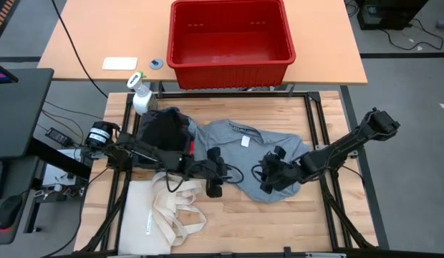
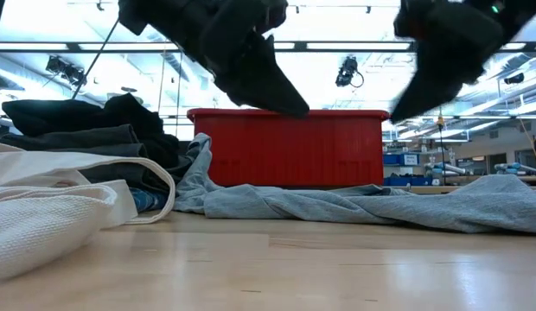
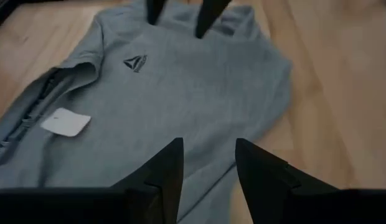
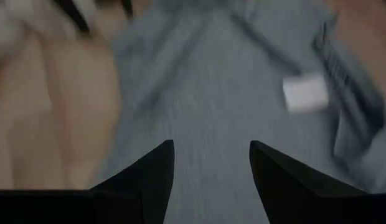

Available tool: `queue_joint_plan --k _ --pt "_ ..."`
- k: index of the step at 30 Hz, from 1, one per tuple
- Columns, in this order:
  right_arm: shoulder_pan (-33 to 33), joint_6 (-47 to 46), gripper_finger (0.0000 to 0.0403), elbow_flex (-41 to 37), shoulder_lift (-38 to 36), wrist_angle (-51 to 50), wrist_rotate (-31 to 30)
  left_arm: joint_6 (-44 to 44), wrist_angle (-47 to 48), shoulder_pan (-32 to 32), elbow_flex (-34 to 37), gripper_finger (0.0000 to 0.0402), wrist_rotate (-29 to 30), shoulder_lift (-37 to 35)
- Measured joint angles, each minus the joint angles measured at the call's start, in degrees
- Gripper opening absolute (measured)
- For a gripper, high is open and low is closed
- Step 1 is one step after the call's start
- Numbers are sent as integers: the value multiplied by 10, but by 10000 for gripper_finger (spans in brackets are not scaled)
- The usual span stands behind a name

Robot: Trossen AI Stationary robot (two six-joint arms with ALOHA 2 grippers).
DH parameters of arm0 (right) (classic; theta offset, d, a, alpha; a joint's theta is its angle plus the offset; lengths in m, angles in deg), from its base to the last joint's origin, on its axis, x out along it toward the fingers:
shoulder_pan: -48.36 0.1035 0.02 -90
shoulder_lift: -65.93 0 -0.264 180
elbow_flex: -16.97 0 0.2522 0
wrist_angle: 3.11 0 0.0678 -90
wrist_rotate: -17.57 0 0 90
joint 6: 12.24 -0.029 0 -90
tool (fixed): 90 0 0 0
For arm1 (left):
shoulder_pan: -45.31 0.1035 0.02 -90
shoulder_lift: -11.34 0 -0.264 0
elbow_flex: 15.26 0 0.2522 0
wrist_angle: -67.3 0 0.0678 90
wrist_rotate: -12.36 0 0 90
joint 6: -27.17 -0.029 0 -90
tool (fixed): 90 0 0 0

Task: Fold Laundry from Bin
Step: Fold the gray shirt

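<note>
I am a two-armed robot looking down on a wooden desk (image 1: 229, 222). A light grey T-shirt (image 1: 243, 154) lies spread flat at the middle of the desk. Its long axis runs across the desk from left to right, with the collar and a white tag (image 1: 245, 141) toward the far side, facing the bin.

My left pincer (image 1: 213, 172) hovers over the left edge of the grey T-shirt. Its fingers (image 3: 162, 177) stand apart, with grey cloth showing in the gap between them, and they grip nothing. My right pincer (image 1: 268, 175) hovers over the near right part of the same shirt, facing the left one. Its fingers (image 4: 149, 177) are also apart and empty, above the fabric.

The red bin (image 1: 230, 43) stands on a second desk on the far side, its long axis running left to right, open side up. More laundry, a dark pile (image 1: 165, 129), sits at the far left of the wooden desk, touching the shirt's left end. A cream tote bag (image 1: 161, 215) lies at the near left, its handles looping toward the shirt. A white spray bottle (image 1: 141, 97) stands beyond the dark pile.
</note>
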Motion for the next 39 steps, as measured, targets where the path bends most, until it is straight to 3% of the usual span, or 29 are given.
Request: queue_joint_plan --k 4,8,14,18,20,25,29,31,35,39 --pt "0 -61 217 -28 20 -34 24 -63 22 15 -2 149 24 0" --pt "-12 -83 217 -63 55 27 22 -92 11 59 -2 149 51 22" --pt "-13 -47 217 -90 173 203 50 -94 0 100 -2 149 -68 95" --pt "-5 -13 217 -68 225 215 51 -144 17 96 -3 149 -73 125" --pt "4 13 217 -65 227 212 64 -190 28 93 -5 149 -93 127" --pt "32 56 217 -69 179 181 161 -270 44 82 -3 149 -235 113" --pt "46 55 215 -73 131 158 217 -274 52 78 -1 149 -273 72" --pt "50 44 211 -73 102 147 200 -274 49 78 -2 149 -273 53" --pt "55 10 204 -72 31 126 86 -274 43 78 -2 149 -264 22" --pt "47 -10 203 -71 -16 57 -59 -242 48 91 -3 149 -146 10"
